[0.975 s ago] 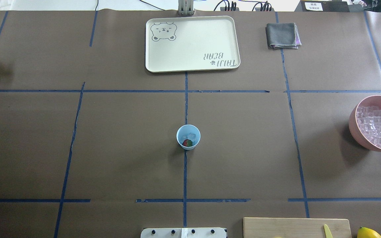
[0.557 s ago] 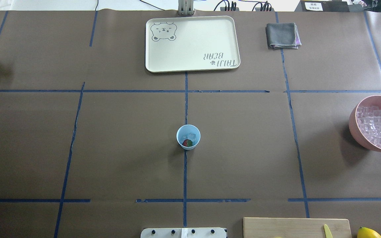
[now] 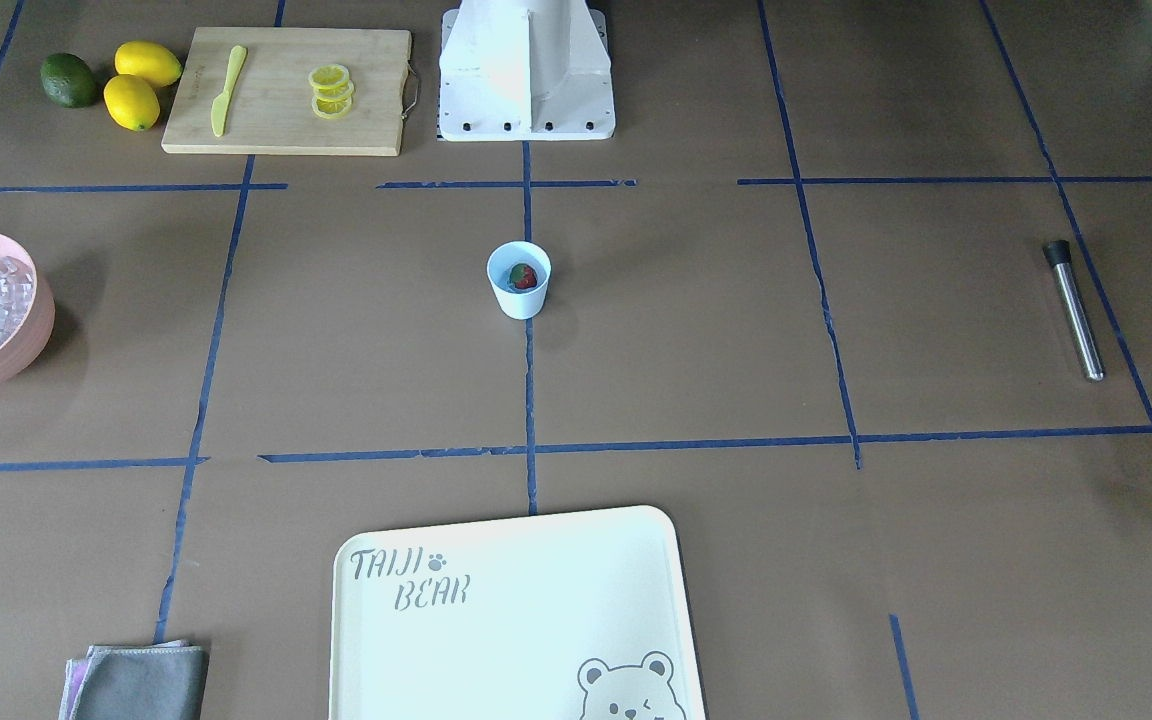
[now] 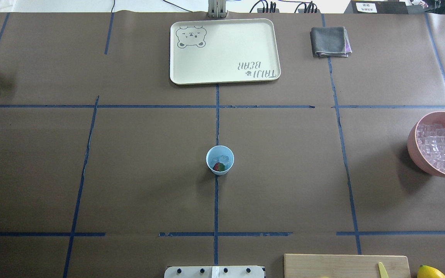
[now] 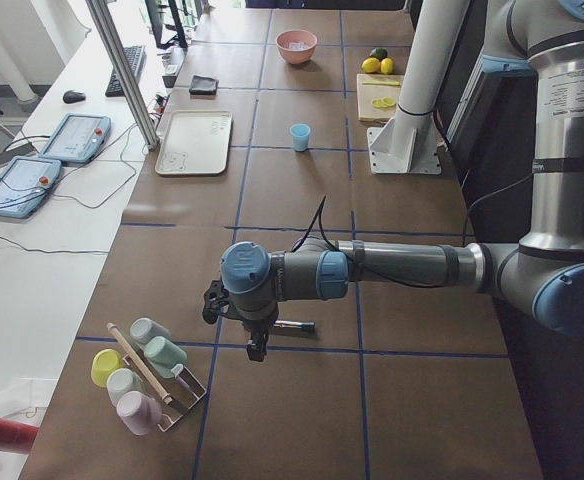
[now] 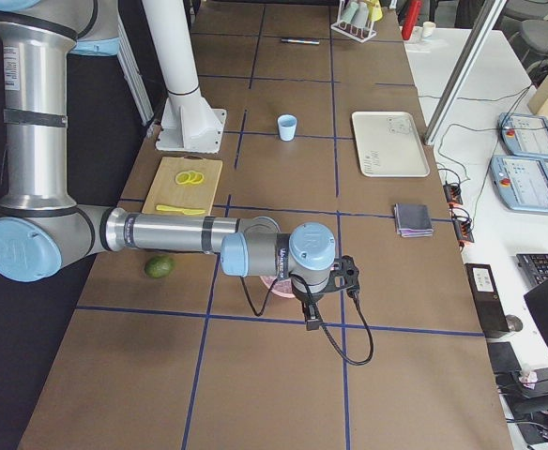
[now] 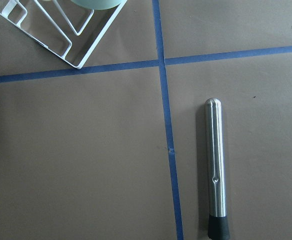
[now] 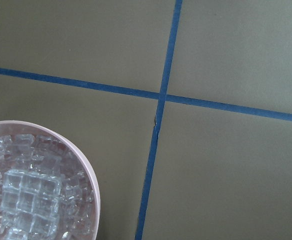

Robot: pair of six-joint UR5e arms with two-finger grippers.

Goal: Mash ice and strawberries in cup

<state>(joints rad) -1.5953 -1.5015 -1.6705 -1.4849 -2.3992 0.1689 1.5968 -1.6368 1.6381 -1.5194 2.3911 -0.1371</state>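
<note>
The light-blue cup [image 4: 219,160] stands upright at the table's centre on a blue tape line, also the cup [image 3: 519,280] in the front-facing view. Inside it lie a red strawberry [image 4: 218,166] and a few clear ice cubes [image 4: 223,158]. More ice [image 4: 440,148] fills a pink bowl [image 4: 413,148] at the right edge. My left gripper [image 5: 257,347] hangs far left over a steel muddler [image 7: 215,170]. My right gripper [image 6: 312,319] hovers beside the pink bowl [image 6: 279,284]. Both show only in the side views, so I cannot tell whether they are open or shut.
A cream bear tray [image 4: 226,50] and a folded grey cloth [image 4: 330,41] lie at the far side. A cutting board [image 3: 286,110] with lemon slices and a yellow knife, two lemons [image 3: 141,85] and a lime [image 3: 69,80] sit near the base. A wire rack [image 5: 147,375] of cups stands far left.
</note>
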